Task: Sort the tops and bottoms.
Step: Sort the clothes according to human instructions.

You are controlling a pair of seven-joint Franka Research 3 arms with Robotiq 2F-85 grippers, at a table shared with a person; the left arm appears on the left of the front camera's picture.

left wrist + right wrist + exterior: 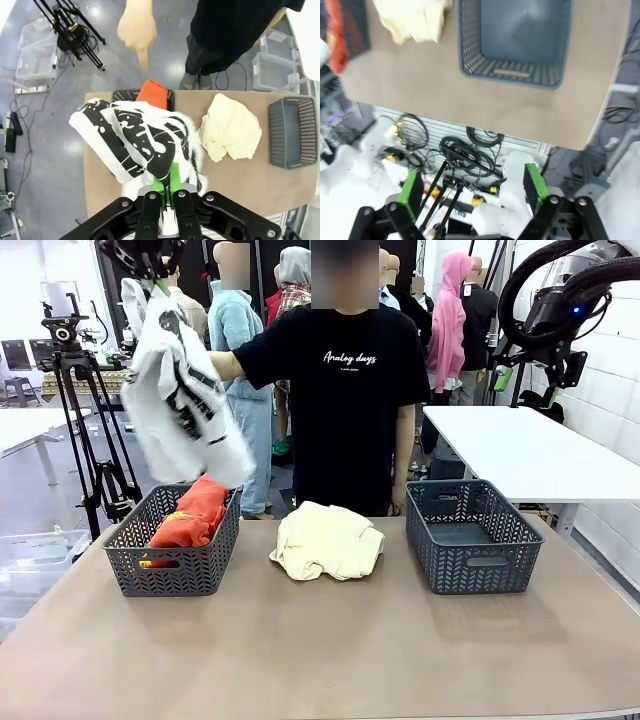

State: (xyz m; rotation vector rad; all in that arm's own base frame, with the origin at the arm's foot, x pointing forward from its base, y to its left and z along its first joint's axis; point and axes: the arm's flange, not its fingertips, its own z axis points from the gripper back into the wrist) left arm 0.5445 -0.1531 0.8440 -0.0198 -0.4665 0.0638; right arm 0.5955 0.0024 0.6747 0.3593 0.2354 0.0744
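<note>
My left gripper (157, 282) is raised high above the left basket (176, 570), shut on a white garment with black print (180, 390) that hangs from it. In the left wrist view the same garment (145, 137) spreads below the green pads (160, 184). An orange-red garment (192, 515) lies in the left basket. A pale yellow garment (327, 540) is bunched on the table between the baskets. My right gripper (472, 192) is open and holds nothing, high over the table's near right edge.
The grey right basket (470, 535) holds nothing. A person in a black T-shirt (345, 390) stands at the far side, one hand (137, 30) pointing a finger down towards the left basket. A tripod (85, 420) stands beyond the table's left end.
</note>
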